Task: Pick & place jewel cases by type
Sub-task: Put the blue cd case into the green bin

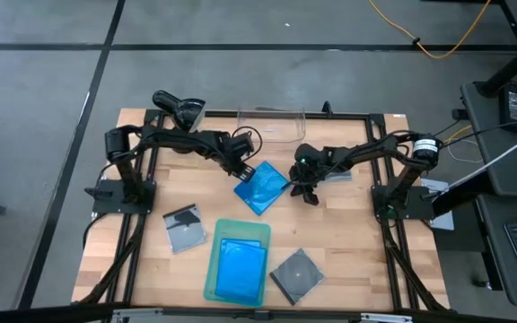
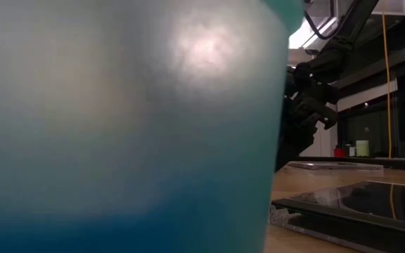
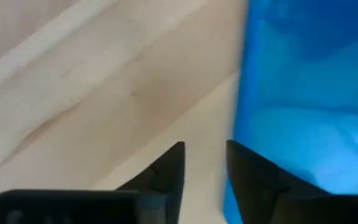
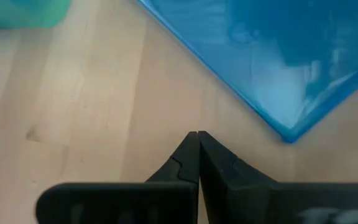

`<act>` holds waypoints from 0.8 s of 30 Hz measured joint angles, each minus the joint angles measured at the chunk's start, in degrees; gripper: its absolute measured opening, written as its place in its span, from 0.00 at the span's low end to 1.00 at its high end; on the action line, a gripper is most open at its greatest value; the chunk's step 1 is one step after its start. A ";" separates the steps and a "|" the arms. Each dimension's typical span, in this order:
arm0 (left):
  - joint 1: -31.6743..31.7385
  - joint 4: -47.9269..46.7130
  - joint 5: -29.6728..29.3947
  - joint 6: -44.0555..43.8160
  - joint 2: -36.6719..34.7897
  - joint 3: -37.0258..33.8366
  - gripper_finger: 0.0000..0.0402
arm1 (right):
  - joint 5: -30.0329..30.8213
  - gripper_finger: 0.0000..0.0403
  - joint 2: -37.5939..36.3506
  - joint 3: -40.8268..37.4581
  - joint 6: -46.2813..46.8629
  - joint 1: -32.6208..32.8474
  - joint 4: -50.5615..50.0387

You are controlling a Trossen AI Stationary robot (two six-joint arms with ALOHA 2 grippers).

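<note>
A blue case [image 1: 261, 187] lies flat mid-table, between both grippers, beyond the green tray [image 1: 237, 266] where another blue case [image 1: 240, 267] is already sorted. The left gripper [image 3: 204, 163] is parted at its edge, gripping nothing, but closing; the right gripper [image 4: 197, 140] is closed and empty beside its corner.

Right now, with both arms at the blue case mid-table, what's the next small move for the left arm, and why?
Probably lift the left end effector straight up, clear of the blue jewel case. Its fingers are parted with only bare table between them, and the case lies flat beside them, so it isn't held. The right end effector is shut, just off the case's corner.
</note>
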 joint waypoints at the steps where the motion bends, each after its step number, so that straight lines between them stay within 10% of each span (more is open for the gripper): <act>1: 0.35 -0.05 0.39 0.99 0.69 0.00 0.23 | -0.13 0.01 0.00 -0.02 0.46 0.22 0.21; 10: 1.23 2.60 5.79 4.49 3.57 -0.02 0.01 | 0.20 0.01 0.00 -0.04 3.13 1.02 1.08; 24: 4.91 2.61 18.82 9.35 1.89 -0.02 0.16 | 1.02 0.01 -0.02 -0.13 3.31 1.04 3.00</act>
